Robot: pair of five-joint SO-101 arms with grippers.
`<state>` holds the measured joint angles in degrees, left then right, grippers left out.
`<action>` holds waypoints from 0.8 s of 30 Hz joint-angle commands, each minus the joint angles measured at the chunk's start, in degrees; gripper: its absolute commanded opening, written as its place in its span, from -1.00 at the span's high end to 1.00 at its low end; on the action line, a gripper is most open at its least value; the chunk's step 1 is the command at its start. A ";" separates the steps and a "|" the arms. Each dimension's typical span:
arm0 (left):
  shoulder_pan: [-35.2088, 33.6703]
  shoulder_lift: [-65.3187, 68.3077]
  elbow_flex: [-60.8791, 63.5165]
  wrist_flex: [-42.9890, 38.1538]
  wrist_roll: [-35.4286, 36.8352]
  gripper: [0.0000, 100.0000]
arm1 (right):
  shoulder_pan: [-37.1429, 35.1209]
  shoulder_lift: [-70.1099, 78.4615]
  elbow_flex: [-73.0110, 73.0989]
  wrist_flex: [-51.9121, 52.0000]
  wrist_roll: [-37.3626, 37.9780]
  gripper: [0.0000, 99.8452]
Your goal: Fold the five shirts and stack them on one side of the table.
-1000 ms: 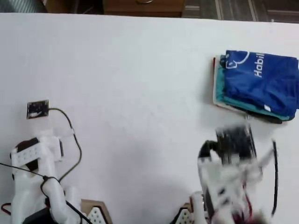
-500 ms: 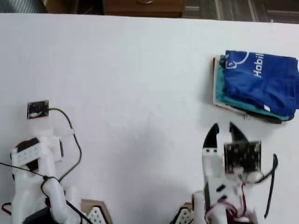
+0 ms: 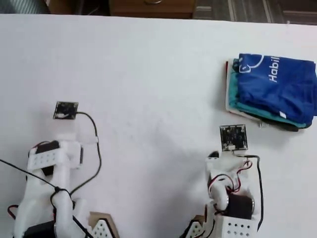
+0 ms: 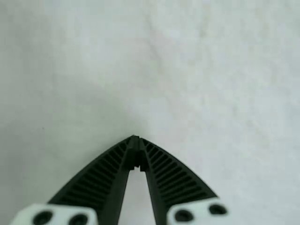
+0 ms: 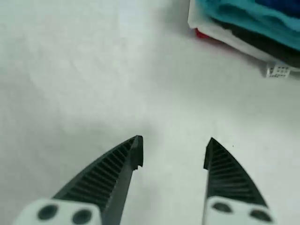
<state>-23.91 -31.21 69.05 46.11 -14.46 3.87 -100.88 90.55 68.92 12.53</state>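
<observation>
Your left pincer [image 4: 135,146] clenched empty — right pincer [image 5: 174,149] released, blue-topped stack of folded cloth shirts [image 5: 243,16] ahead of it.

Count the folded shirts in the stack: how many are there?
5, in one stack on the table's right side: blue shirt on top, teal shirt under it, white shirt, black shirt and red shirt edges beneath.

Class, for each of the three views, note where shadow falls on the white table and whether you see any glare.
High view: the table is evenly lit, no glare, only faint shade toward its near edge. Left wrist view: soft shade around the left gripper. Right wrist view: soft shade beside the right gripper and along the edge of the shirt stack.
</observation>
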 commanded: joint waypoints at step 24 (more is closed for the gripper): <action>10.02 -9.32 -5.14 9.93 9.32 0.94 | 0.31 1.01 6.33 2.15 -0.53 0.57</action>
<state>-14.24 -34.37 65.89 54.73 -5.49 3.87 -100.53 96.35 72.09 12.53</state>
